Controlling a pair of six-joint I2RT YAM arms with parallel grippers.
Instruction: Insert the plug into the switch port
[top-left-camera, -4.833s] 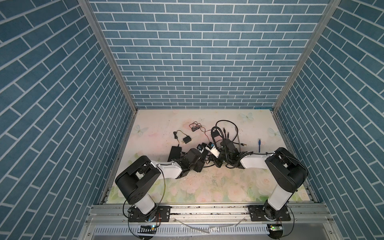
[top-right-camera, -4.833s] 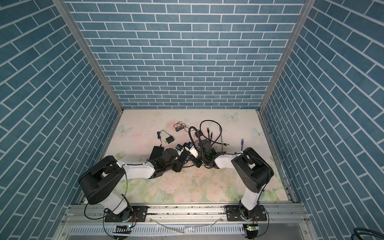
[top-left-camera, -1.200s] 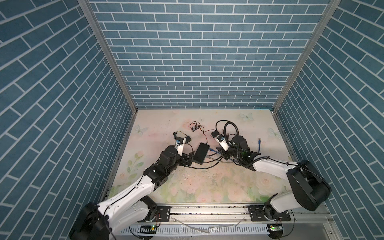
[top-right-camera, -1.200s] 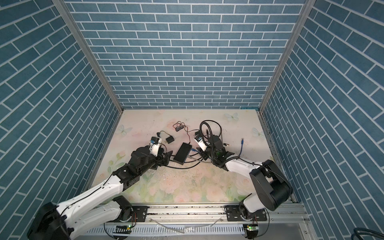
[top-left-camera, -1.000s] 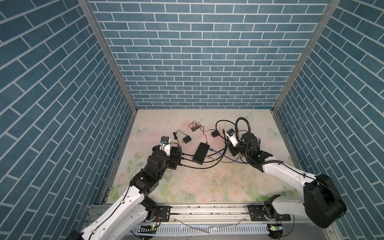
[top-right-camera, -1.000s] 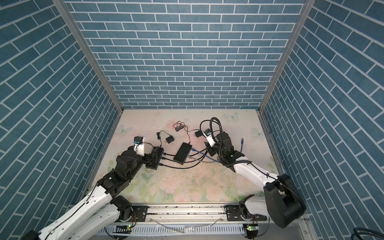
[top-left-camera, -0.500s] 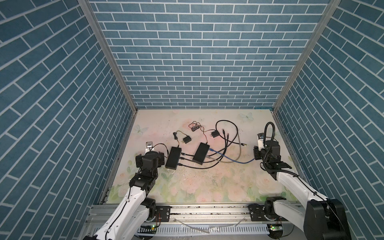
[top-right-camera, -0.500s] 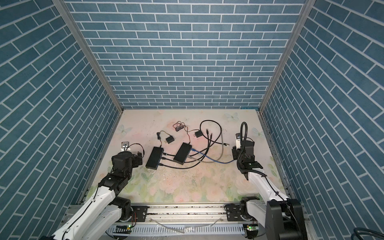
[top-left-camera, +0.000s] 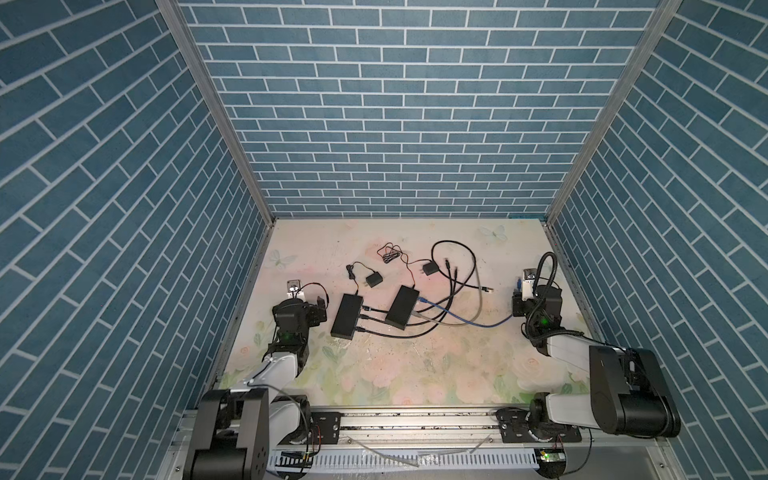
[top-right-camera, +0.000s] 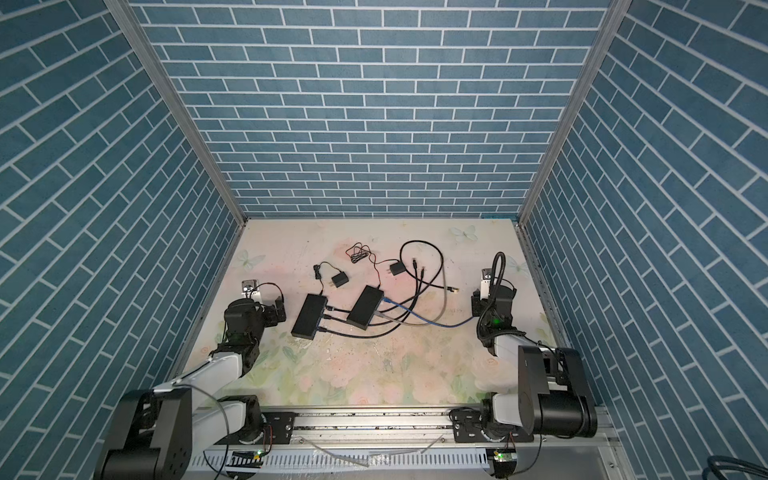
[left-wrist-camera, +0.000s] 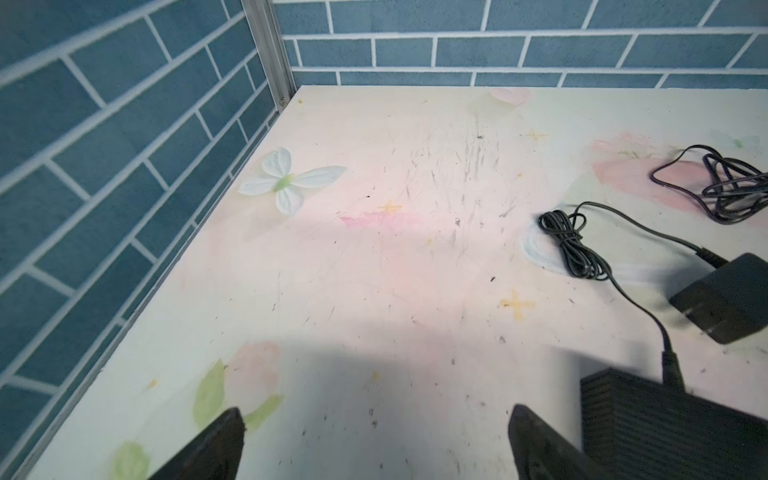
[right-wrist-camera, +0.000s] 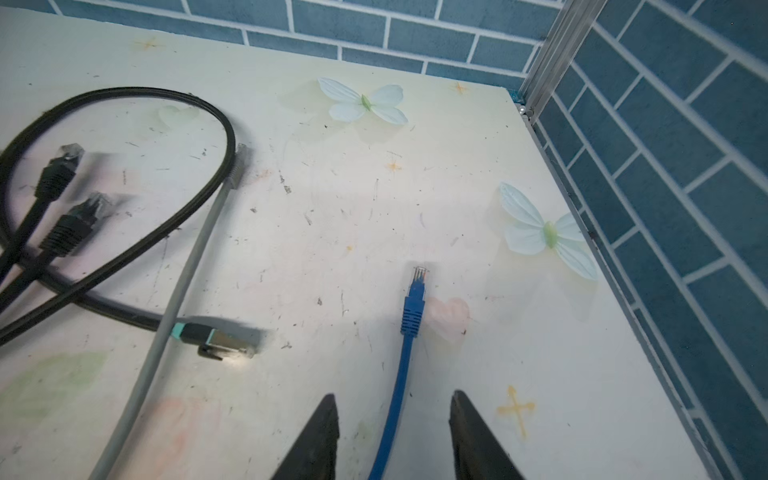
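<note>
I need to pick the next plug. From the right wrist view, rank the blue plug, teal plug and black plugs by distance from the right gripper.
1. Blue plug: just ahead of the right gripper, its cable between the jaws.
2. Teal plug: off to the side, by the grey cable.
3. Black plugs: farthest, inside the black loop.

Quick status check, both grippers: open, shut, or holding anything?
Left gripper: open, holding nothing.
Right gripper: open; the blue Ethernet cable runs between its jaws, not gripped.
</note>
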